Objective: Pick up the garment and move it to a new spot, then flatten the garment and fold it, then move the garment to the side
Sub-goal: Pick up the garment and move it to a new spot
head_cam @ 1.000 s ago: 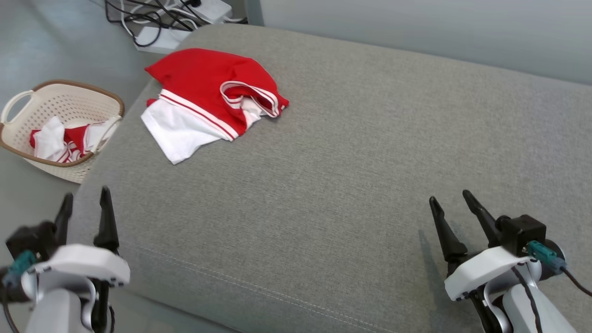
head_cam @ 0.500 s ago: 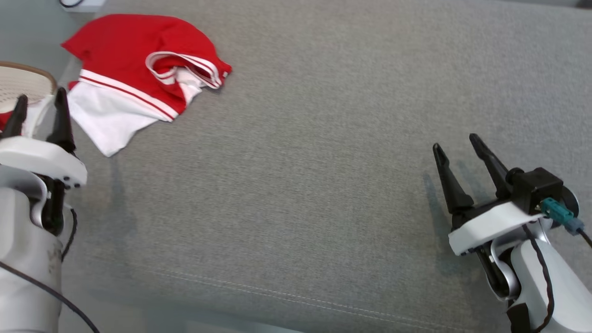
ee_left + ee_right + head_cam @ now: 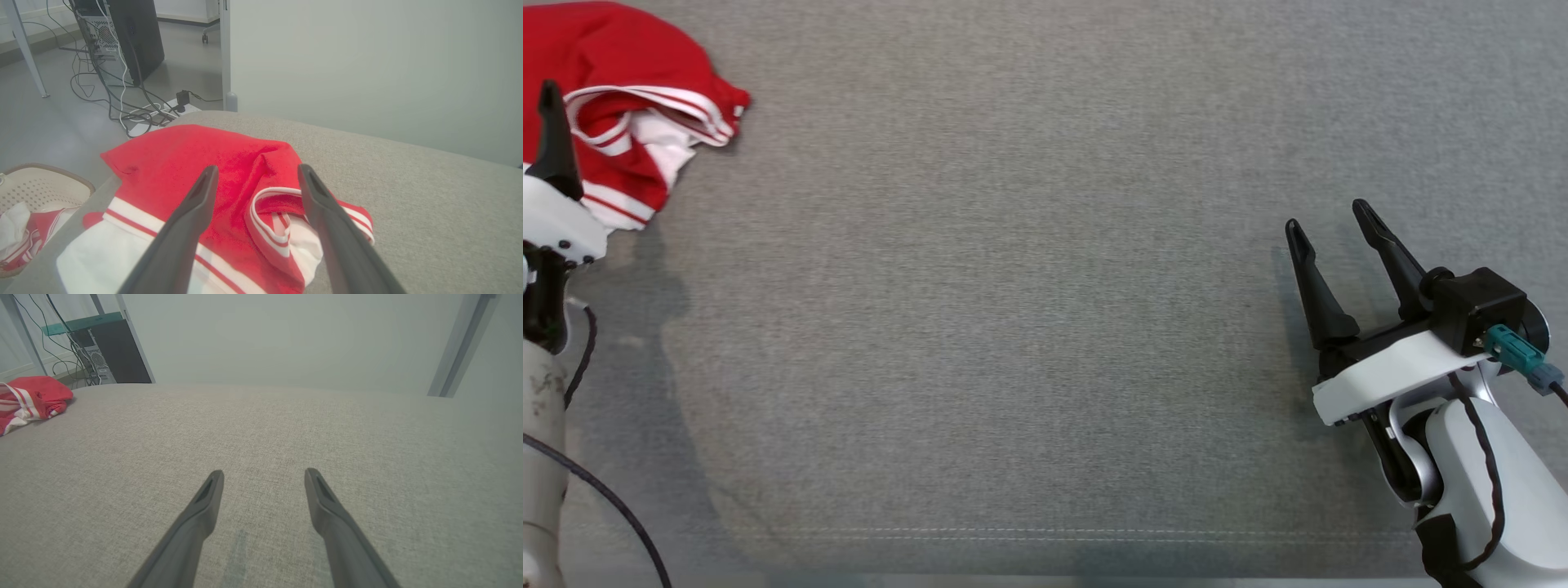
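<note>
**Grey cushion (image 3: 1029,286): garment (image 3: 645,49) loose at far left corner**

Inspected cushion from head and both wrists. Found red-and-white garment lying crumpled at far left corner, striped hem turned over on itself, white panel toward the left edge. Noted left gripper (image 3: 257,169) poised over garment, two dark fingers spread wide, nothing between them. Cannot confirm from wrist view whether fingertips touch cloth; probably just clear. Noted right gripper (image 3: 1330,215) well apart from garment, toward right of head view, fingers likewise spread and empty, shadow cast on fabric beside it. Recorded stitched seam (image 3: 1045,532) running along near edge. Beyond far left corner, on floor: perforated cream basket (image 3: 41,188) holding more red-and-white cloth, tangled cables (image 3: 118,110), dark computer tower (image 3: 130,36). Behind far edge, plain pale wall (image 3: 367,61).
</note>
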{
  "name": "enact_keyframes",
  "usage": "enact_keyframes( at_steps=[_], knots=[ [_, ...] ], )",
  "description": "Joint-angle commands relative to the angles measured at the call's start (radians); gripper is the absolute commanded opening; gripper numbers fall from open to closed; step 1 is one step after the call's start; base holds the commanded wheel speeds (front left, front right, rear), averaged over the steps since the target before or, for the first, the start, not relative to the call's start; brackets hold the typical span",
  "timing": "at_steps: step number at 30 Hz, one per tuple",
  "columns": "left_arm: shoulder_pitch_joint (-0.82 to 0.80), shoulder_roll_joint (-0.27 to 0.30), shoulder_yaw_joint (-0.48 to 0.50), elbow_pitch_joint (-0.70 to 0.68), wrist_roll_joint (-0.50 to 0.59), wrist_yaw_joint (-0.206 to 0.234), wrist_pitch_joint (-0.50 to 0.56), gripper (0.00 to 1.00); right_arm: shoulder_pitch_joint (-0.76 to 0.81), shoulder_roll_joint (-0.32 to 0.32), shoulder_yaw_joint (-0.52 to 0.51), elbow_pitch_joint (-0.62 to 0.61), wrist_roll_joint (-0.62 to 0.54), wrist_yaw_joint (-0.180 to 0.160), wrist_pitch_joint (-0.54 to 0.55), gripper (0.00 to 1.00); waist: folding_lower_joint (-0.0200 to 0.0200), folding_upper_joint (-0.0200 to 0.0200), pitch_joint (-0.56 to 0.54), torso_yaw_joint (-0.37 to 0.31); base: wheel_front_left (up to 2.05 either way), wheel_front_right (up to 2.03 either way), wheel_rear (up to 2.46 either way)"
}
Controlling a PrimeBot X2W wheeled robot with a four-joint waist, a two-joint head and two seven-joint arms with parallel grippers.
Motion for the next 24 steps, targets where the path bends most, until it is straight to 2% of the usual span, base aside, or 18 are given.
enact_keyframes(
  at_steps=[1,4,14,15,16,24],
  knots=[
    [-0.028,0.082,0.015,0.018,0.002,0.005,0.003,1.00,0.000,0.006,0.011,-0.027,-0.007,0.004,-0.002,1.00,0.0000,0.0000,0.026,-0.043,0.00,0.00,0.00],
    [-0.034,0.098,0.016,0.068,0.007,0.032,-0.001,1.00,-0.004,0.011,0.014,-0.025,-0.004,0.004,-0.005,1.00,0.0000,0.0000,0.032,-0.069,0.00,0.00,0.00],
    [-0.039,0.110,0.028,0.162,-0.012,0.058,-0.027,1.00,-0.008,0.016,0.015,-0.014,0.008,0.004,-0.012,1.00,0.0000,0.0000,0.036,-0.118,0.00,0.00,0.00],
    [-0.039,0.113,0.029,0.163,-0.011,0.064,-0.039,0.18,-0.008,0.017,0.015,-0.012,0.009,0.004,-0.013,1.00,0.0000,0.0000,0.034,-0.121,0.00,0.00,0.00],
    [-0.038,0.116,0.029,0.163,-0.008,0.071,-0.051,0.00,-0.008,0.019,0.015,-0.011,0.009,0.004,-0.014,1.00,0.0000,0.0000,0.031,-0.124,0.00,0.00,0.00],
    [-0.017,0.120,0.011,0.161,0.006,0.068,-0.085,0.00,0.004,0.036,0.008,0.015,0.021,0.004,-0.023,1.00,0.0000,0.0000,-0.015,-0.121,0.00,0.00,0.00]
  ],
)
